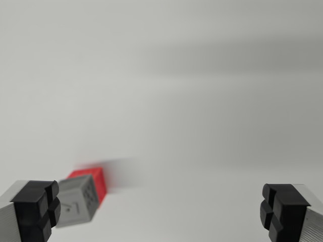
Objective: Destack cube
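pale grey-white tabletop [192, 101] fills nearly the whole wrist view, smooth and bare, crossed by a soft darker band of shadow near the top. the picture is motion-blurred, so fine detail is lost.

arm pose: the camera looks down and forward between the two fingers. one black-tipped fingertip [36, 207] sits at the bottom corner on the wrist view's left, the other at the bottom corner on the wrist view's right. gripper [160, 207] state: fingers spread wide apart, nothing between them, nothing grasped.

task items: a grey cube [76, 202] lies low on the wrist view's left, tilted, with dark markings on its faces. it appears just beside the left-side fingertip; contact cannot be told. a red cube [96, 180] shows directly behind it, the two overlapping in view. whether one rests on the other cannot be told through the blur.
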